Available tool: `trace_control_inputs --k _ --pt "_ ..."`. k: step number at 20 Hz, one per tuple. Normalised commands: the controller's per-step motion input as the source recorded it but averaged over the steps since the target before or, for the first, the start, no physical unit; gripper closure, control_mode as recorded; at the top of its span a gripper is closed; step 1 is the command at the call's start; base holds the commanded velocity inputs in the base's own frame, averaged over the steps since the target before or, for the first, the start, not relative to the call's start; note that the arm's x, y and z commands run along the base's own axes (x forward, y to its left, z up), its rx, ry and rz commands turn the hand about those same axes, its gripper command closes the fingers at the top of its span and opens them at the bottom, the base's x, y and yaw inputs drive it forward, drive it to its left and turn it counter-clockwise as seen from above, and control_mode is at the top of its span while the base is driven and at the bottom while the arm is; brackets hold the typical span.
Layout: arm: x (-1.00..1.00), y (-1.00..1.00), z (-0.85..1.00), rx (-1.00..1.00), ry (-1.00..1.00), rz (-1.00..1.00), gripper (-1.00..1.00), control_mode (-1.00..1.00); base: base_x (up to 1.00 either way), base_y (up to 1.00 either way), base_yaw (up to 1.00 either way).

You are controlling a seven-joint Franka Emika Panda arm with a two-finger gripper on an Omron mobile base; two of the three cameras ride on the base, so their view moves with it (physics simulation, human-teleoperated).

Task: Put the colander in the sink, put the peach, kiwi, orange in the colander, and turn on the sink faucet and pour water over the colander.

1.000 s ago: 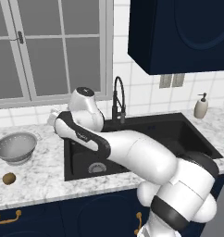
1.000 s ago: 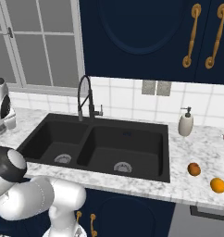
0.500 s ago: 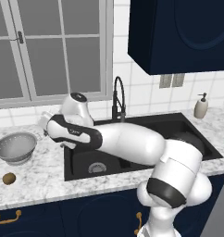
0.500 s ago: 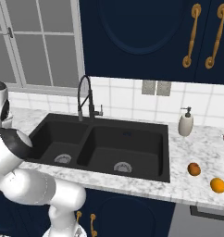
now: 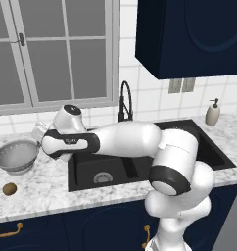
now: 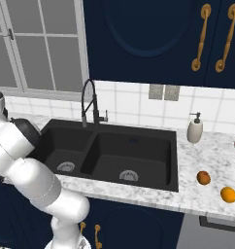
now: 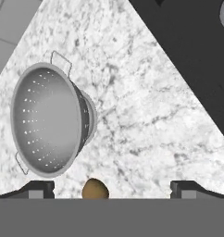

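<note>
Left of the sink [image 5: 86,164], colander [image 7: 49,119] on marble counter [image 7: 146,120], kiwi [image 7: 95,189] nearby, hand [image 7: 112,187] spread above.

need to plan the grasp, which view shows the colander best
The hand view: the colander appears large, with its perforated bowl and both wire handles plain, on the marble counter. The left base view shows it small at the frame's left edge, beside the sink.

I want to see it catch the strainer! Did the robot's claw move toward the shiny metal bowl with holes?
Yes. In the left base view the hand has swung left, away from the black faucet, toward the round silver colander on the marble counter.
</note>
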Motion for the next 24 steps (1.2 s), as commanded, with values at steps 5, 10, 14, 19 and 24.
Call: trace_control_inputs --k 5,10,14,19,24 --pt "0.31 0.34 -0.24 -0.01 0.0 -0.02 -1.0 -1.0 0.0 0.0 0.0" --pt "0.27 0.21 -0.14 -0.12 0.01 -0.01 -1.0 -1.0 0.0 0.0 0.0" --pt "0.27 0.21 -0.07 -0.23 0.02 0.0 -1.0 -1.0 0.0 0.0 0.0" --pt "0.26 0.25 0.0 -0.2 0.0 0.0 -1.0 -1.0 0.0 0.0 0.0" --pt "0.2 0.19 0.0 -0.06 0.0 0.0 -1.0 -1.0 0.0 0.0 0.0"
